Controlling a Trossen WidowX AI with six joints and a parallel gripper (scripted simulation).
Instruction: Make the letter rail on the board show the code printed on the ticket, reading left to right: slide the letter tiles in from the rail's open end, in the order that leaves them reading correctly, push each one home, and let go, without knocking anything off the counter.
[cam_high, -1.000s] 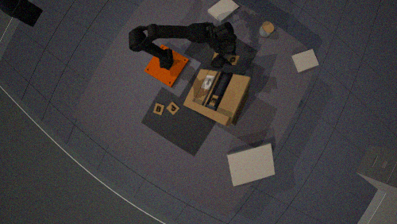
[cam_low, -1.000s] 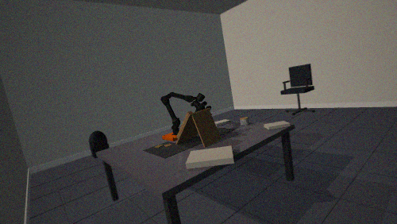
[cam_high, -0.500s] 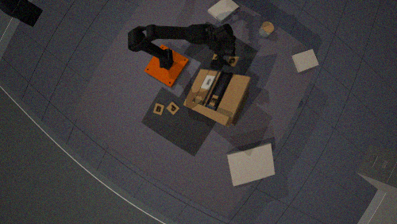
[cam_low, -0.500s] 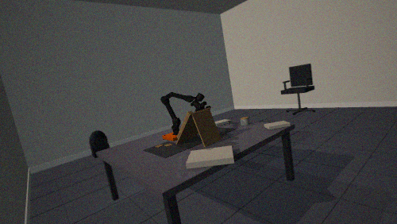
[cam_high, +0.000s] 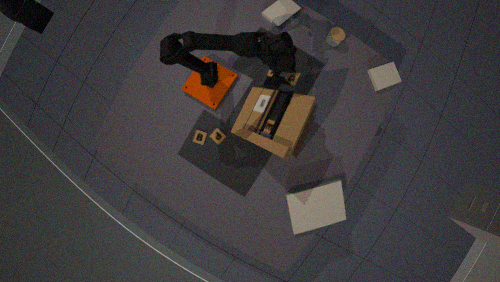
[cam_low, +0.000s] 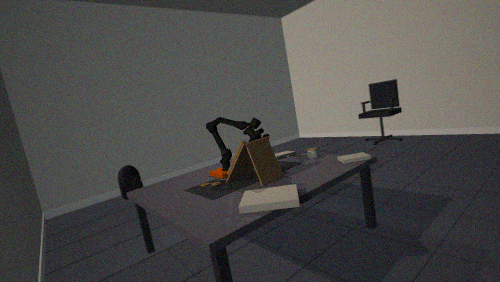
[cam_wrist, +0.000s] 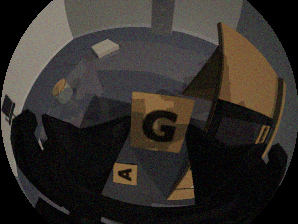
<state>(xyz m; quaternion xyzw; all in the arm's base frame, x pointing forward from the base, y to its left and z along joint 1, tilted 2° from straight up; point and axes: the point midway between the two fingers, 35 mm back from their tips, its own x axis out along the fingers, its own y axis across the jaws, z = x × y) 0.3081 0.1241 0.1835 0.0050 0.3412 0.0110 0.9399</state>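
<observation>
My gripper is shut on the G tile, its letter facing the wrist camera, beside the upper end of the board. An A tile lies below it. The dark rail runs along the board; something tan, seemingly a tile, sits towards its far end, its letter unreadable. The ticket is white, its print too small to read. A B tile and a P tile lie on the dark mat.
The orange arm base stands left of the board. A cup and white blocks stand beyond the gripper. A larger white block lies near the table edge.
</observation>
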